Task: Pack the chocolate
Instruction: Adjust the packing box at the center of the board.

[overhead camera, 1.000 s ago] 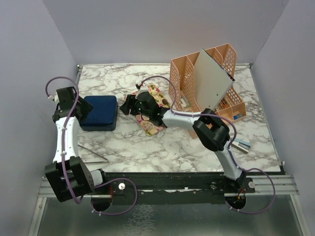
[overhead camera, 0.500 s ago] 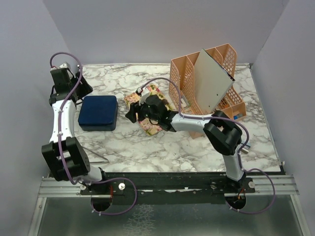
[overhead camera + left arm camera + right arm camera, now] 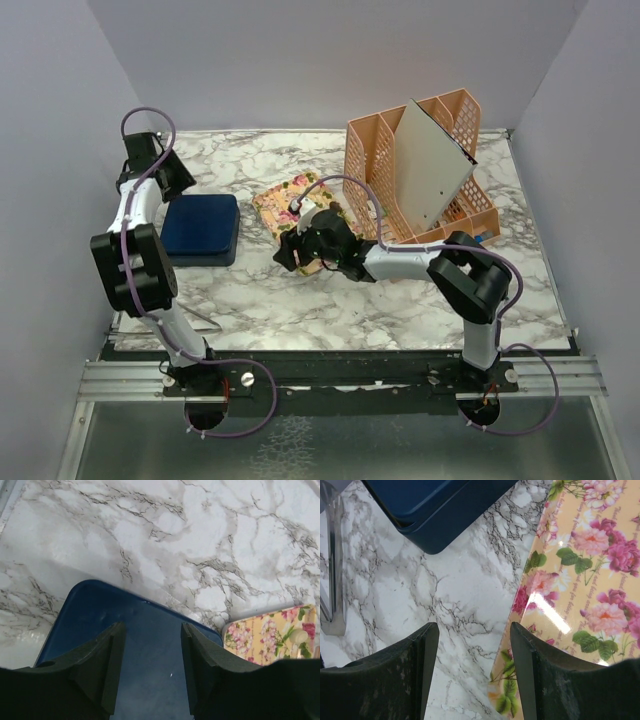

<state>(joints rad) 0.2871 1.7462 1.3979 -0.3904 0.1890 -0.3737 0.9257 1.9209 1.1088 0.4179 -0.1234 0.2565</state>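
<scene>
No chocolate pieces show in any view. A dark blue square box (image 3: 200, 228) lies shut at the left. A yellow floral tin (image 3: 292, 203) lies beside it at the table's middle. My left gripper (image 3: 172, 184) is open and empty, hovering over the blue box's back-left edge. In the left wrist view its jaws (image 3: 152, 632) frame the blue box (image 3: 145, 630), with the floral tin (image 3: 272, 632) at the right. My right gripper (image 3: 286, 254) is open and empty at the tin's front edge. In the right wrist view (image 3: 472, 630) it spans bare marble and the tin's edge (image 3: 580, 570).
An orange desk organizer (image 3: 375, 175) with a grey sheet (image 3: 432, 165) leaning in it stands at the back right. Metal tongs (image 3: 190, 310) lie at the front left and also show in the right wrist view (image 3: 332, 580). Small items (image 3: 490, 293) lie by the right arm.
My left arm has swung from beside the blue box toward the back-left corner. My right gripper has drawn back off the floral tin toward the front, uncovering it.
</scene>
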